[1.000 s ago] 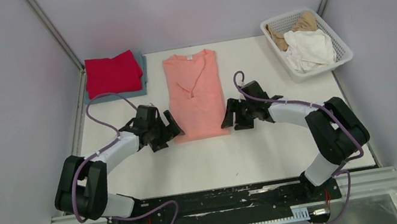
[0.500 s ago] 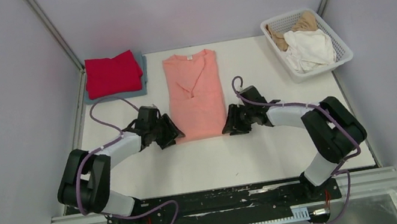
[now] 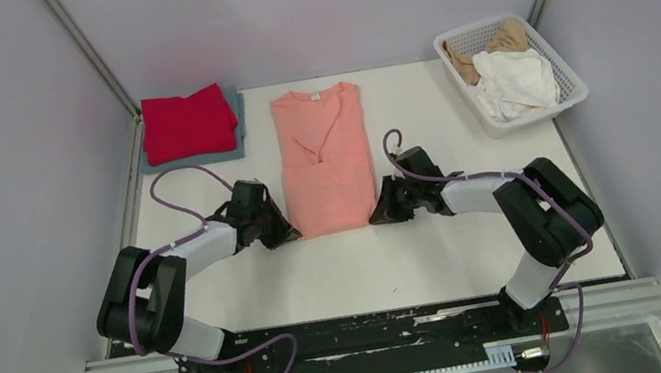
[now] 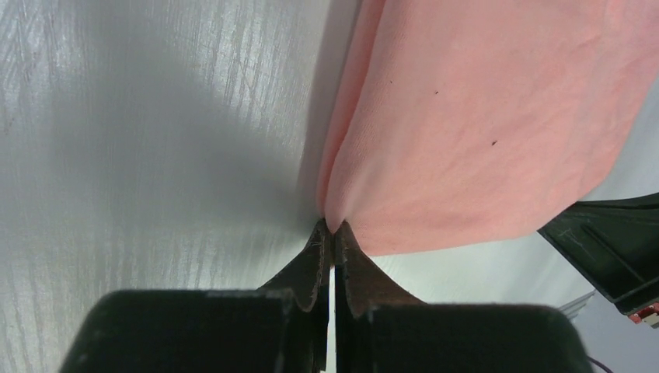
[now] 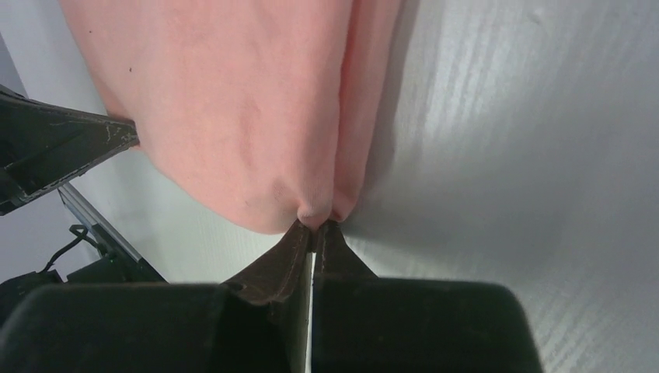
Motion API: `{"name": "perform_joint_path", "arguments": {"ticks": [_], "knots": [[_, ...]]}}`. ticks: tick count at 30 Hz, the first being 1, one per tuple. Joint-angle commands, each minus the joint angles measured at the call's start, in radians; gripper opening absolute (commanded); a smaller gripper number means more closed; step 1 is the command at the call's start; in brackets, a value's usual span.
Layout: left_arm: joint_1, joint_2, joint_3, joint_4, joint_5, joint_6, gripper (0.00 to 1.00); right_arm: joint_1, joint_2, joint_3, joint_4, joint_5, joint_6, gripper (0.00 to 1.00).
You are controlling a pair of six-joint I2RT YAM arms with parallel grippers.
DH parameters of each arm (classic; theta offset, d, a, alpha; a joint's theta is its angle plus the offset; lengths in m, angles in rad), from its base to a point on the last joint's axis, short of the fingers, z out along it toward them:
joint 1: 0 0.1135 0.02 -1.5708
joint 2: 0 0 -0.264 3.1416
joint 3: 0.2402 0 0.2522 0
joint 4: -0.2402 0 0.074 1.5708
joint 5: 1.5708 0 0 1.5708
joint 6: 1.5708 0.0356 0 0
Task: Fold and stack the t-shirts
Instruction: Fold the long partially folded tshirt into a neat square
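Observation:
A salmon-pink t-shirt (image 3: 326, 157) lies folded lengthwise into a long strip at the table's middle, collar at the far end. My left gripper (image 3: 291, 236) is shut on its near left corner, and the wrist view shows pink cloth (image 4: 466, 116) pinched between the tips of that gripper (image 4: 332, 231). My right gripper (image 3: 376, 219) is shut on the near right corner, with the pink cloth (image 5: 233, 101) caught at its tips (image 5: 316, 225). A folded bright red t-shirt (image 3: 187, 122) rests on a grey-blue t-shirt (image 3: 239, 121) at the far left.
A white lattice basket (image 3: 568, 78) at the far right holds a white t-shirt (image 3: 513, 80) and a tan t-shirt (image 3: 497, 40). Grey walls and metal posts close in the table on three sides. The white table (image 3: 371, 271) runs bare between the shirt and the arm bases.
Both grippers have moved inward to the pink shirt's near corners and closed on them. The shirt itself has barely shifted.

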Motion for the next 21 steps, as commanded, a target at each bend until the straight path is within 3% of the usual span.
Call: {"name": "perform_joint_path", "arguments": {"ticks": [1, 11, 16, 21], "knots": [[-0.001, -0.019, 0.008, -0.039, -0.099, 0.042, 0.00, 0.018, 0.017, -0.025, 0.107, 0.030, -0.042, 0.00], [-0.035, -0.264, -0.118, -0.087, -0.074, 0.026, 0.00, 0.105, -0.258, -0.135, 0.060, -0.071, -0.247, 0.00], [-0.077, -0.516, -0.212, -0.231, -0.070, 0.018, 0.00, 0.229, -0.454, -0.200, -0.009, -0.076, -0.227, 0.00], [-0.089, -0.824, -0.203, -0.357, -0.004, 0.065, 0.00, 0.296, -0.676, -0.184, -0.098, -0.127, -0.211, 0.00]]}}
